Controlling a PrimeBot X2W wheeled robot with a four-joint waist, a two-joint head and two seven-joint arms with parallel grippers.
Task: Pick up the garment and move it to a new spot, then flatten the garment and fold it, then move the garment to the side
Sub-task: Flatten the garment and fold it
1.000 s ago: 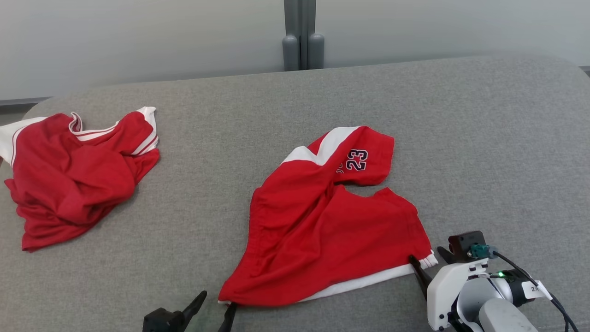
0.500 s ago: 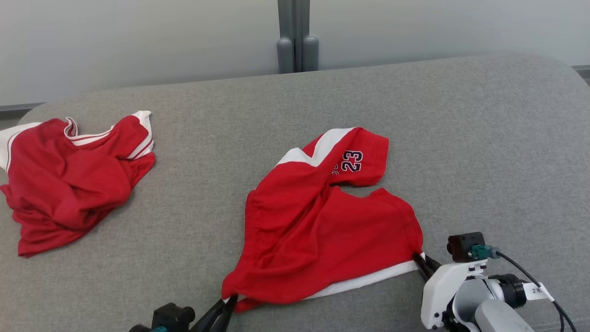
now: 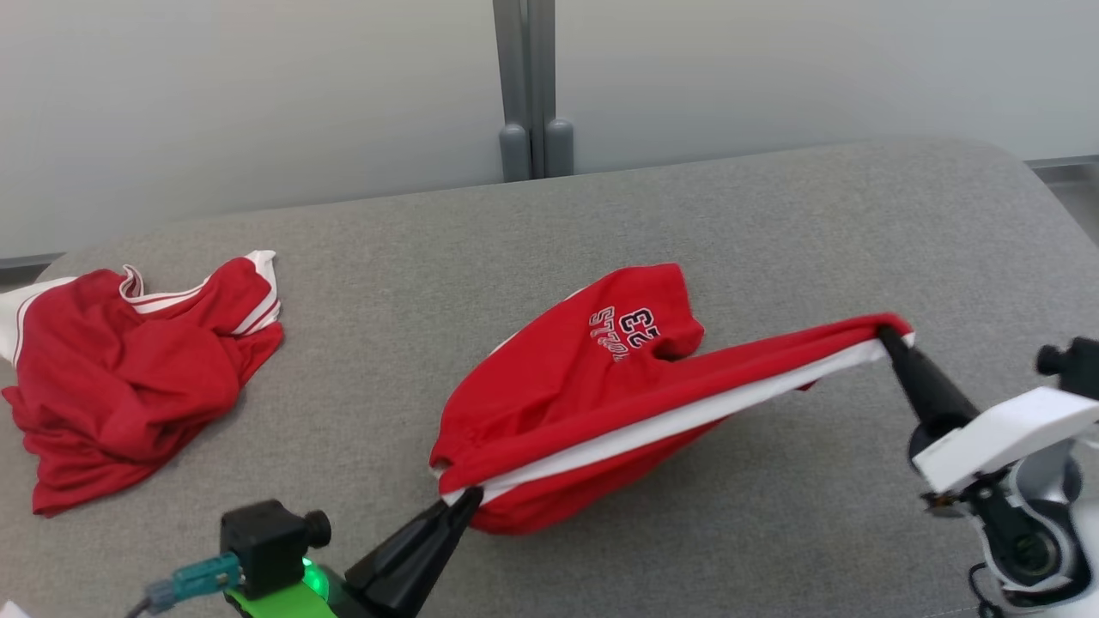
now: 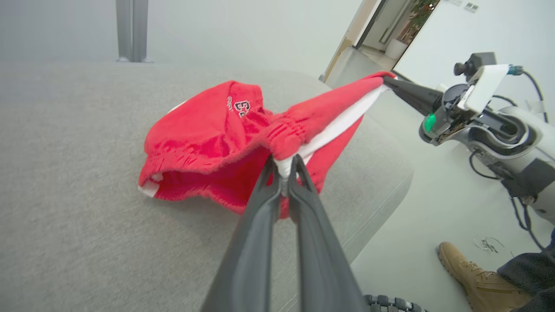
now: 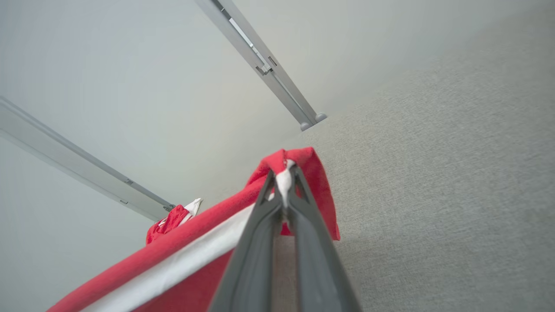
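So, compared with a second back, the garment [image 3: 584, 378] is no longer lying flat. Its white-banded edge is lifted off the grey cushion [image 3: 773, 215] and pulled taut between two grips, while the rest is still draped on the cushion near the middle of the front edge. Far left, the second red garment [image 3: 129, 378] is left untouched by the left edge; its slight shift is just the camera moving. Next along, the left gripper [image 3: 468, 498], which was gaping before, is now clamped on one end of the band. Over at the right, the right gripper [image 3: 884, 335] is likewise pinched tight on the other end, held about as high. The pick-up looks properly begun, so a carry to a new spot is probably next. Flattening and folding are not yet done.
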